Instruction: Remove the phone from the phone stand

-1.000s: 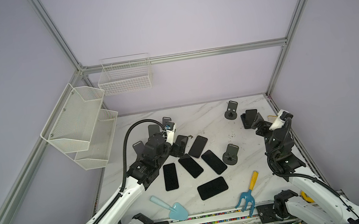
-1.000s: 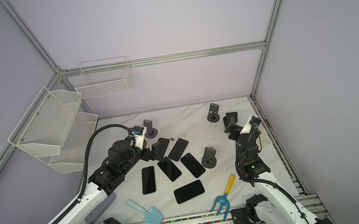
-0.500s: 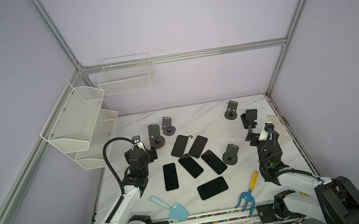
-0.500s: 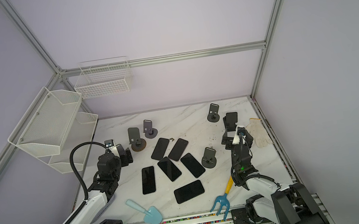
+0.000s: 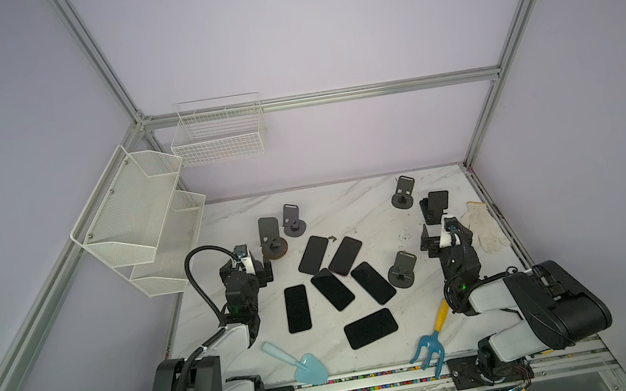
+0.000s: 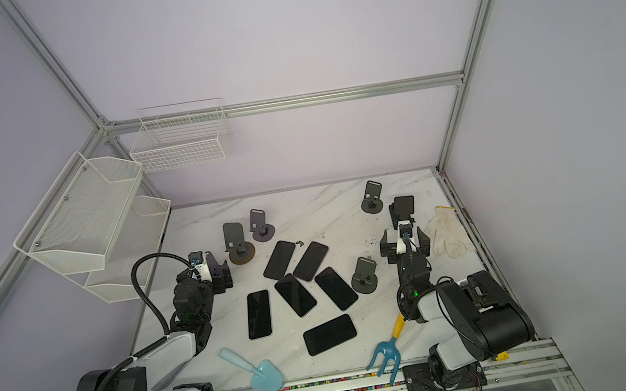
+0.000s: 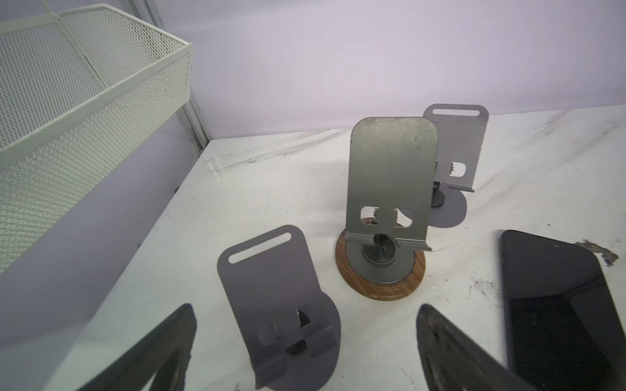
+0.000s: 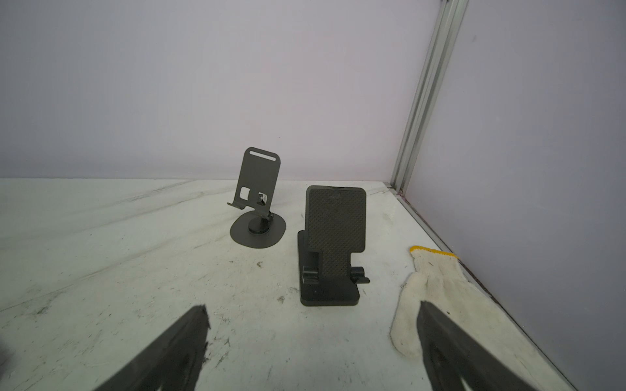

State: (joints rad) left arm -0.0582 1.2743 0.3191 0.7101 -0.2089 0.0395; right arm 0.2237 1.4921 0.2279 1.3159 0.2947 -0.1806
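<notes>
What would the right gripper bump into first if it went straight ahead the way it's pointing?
Probably the black textured phone stand, standing empty just ahead of the open right gripper. The white glove lies off to the side of that line.

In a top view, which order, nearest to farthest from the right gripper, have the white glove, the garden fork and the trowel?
1. white glove: beside the right gripper, on its right.
2. garden fork: front edge, right side.
3. trowel: front edge, left of middle.
</notes>
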